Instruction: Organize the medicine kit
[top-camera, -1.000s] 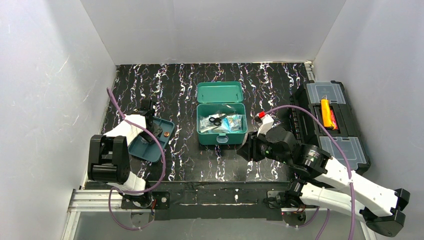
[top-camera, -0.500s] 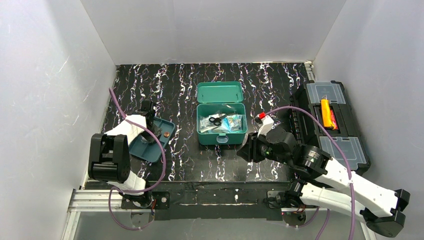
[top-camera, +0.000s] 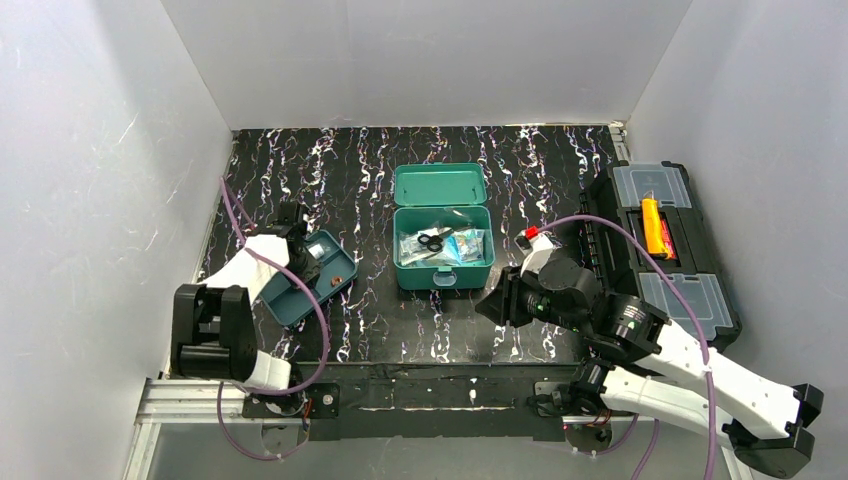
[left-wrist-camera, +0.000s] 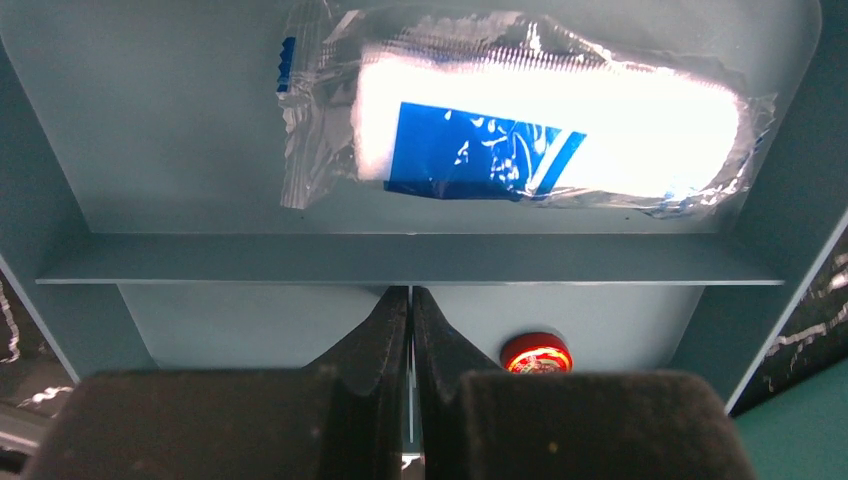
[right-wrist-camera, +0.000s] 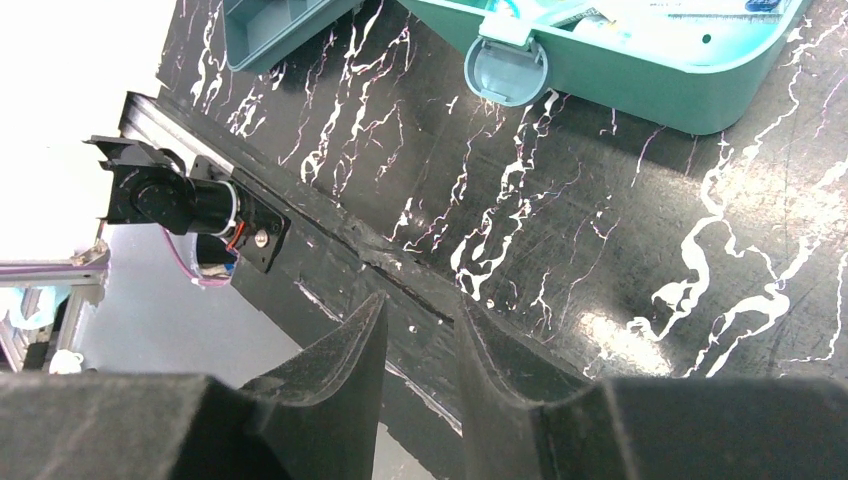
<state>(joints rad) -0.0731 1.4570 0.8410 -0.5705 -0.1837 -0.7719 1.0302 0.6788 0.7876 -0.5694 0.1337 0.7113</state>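
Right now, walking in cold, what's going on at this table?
The left gripper is shut, apparently pinching a thin wall of the dark teal inner tray, which lies left of the open medicine kit and holds a clear-wrapped white pad and a small red item. The right gripper hangs open and empty over the table in front of the kit, which contains scissors and packets.
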